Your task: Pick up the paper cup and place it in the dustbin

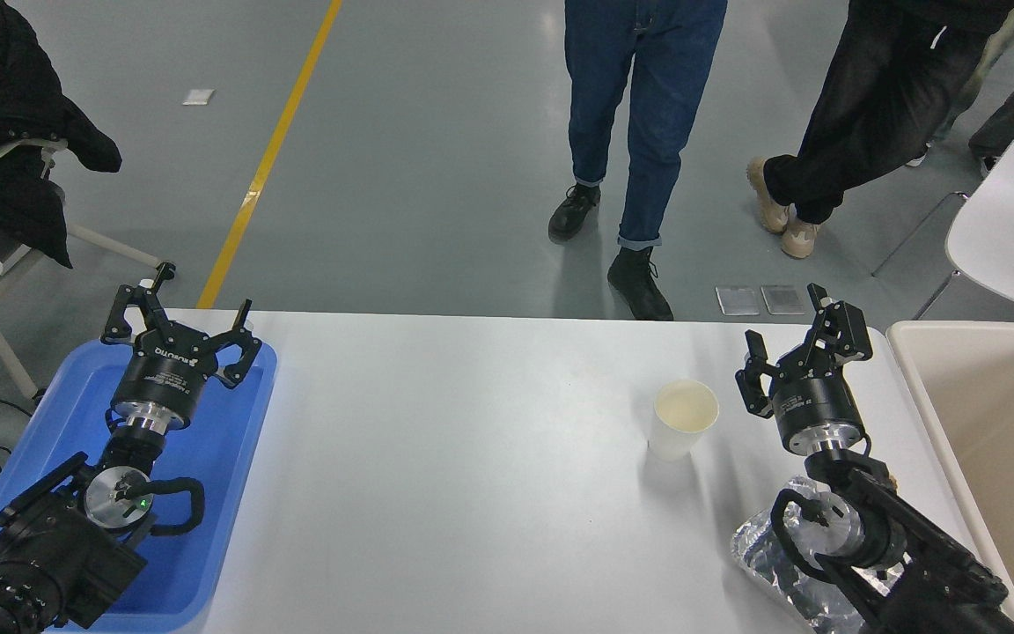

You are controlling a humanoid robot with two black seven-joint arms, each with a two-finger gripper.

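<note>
The left tool [183, 321] is parked at the near left above a shallow blue plastic tray [243, 440], its fingers spread wide and holding nothing. Moving right across the smooth white tabletop [437, 458], the paper cup [685, 418] stands upright, mouth open to the camera, a plain white tapered shape with a rolled rim and cream inside. It stands just left of the right tool [796, 330], apart from it, with a narrow strip of bare surface between them. The right tool is also open, its black fingers splayed and empty, raised beside the cup and a little farther back. Under the right arm, at the near edge, lies a crumpled silver foil container [758, 550], its surface creased and shiny. At the far right sits the dustbin [912, 365], a large cream-beige tub with a thick rounded rim and smooth inner walls, well right of the cup with the right tool between them. Beyond the tabletop's far edge is grey floor with a yellow line [274, 145]; three people [639, 106] stand there, legs only showing.
</note>
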